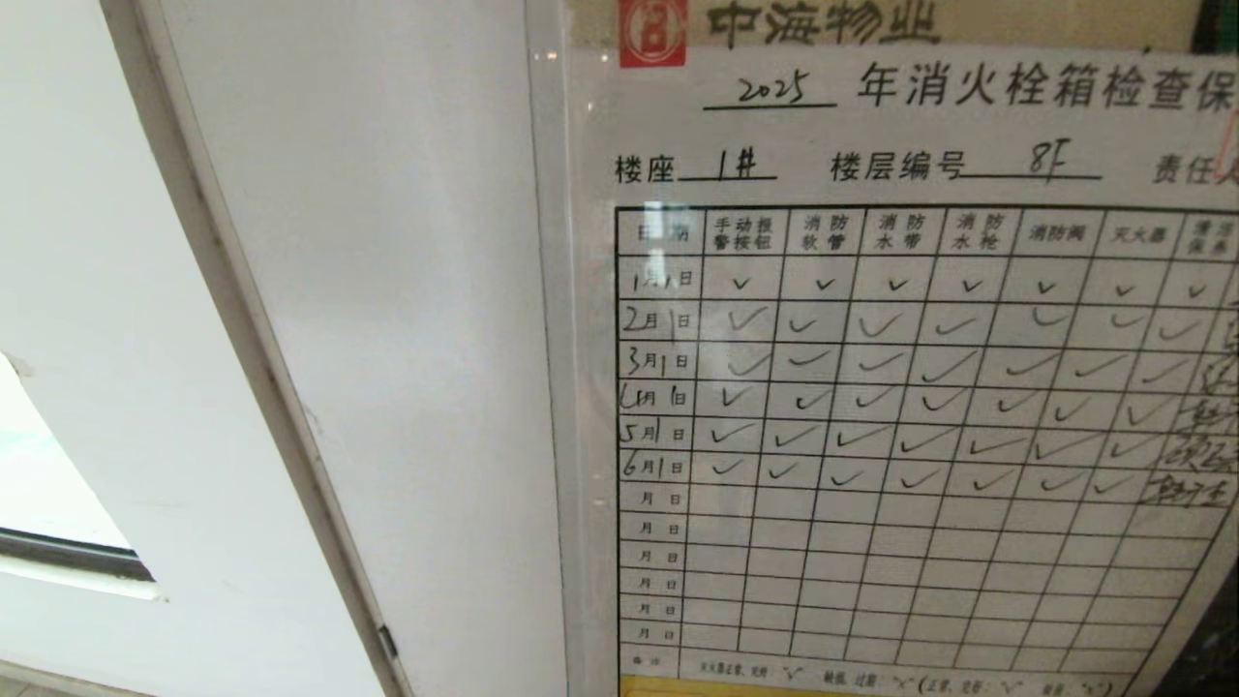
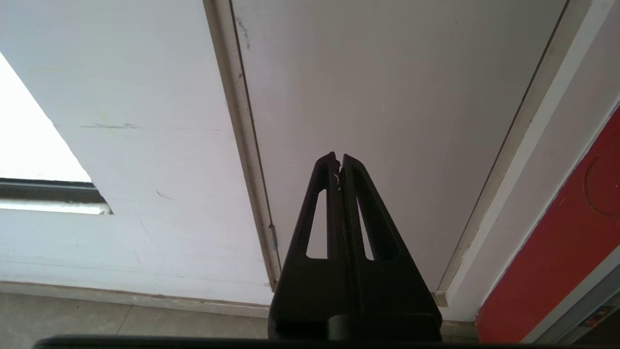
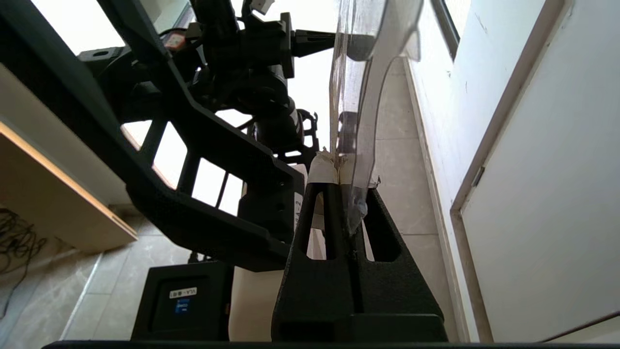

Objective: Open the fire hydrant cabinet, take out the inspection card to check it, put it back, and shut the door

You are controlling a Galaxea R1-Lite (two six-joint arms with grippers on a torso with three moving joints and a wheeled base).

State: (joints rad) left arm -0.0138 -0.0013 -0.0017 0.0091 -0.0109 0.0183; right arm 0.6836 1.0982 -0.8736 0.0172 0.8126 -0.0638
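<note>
While held before the head camera, inspection card pinched in fully closed right claw.

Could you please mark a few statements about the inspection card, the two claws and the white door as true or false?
1. The inspection card is held up in front of the head camera. True.
2. Every row of the card's grid carries check marks. False: only the upper six dated rows are ticked; the rows below are blank.
3. The right claw is shut on the card's transparent edge. True.
4. The left claw holds the card too. False: it is shut on nothing, pointing at the plain white door.
5. The year handwritten at the top of the card reads 2025. True.
</note>
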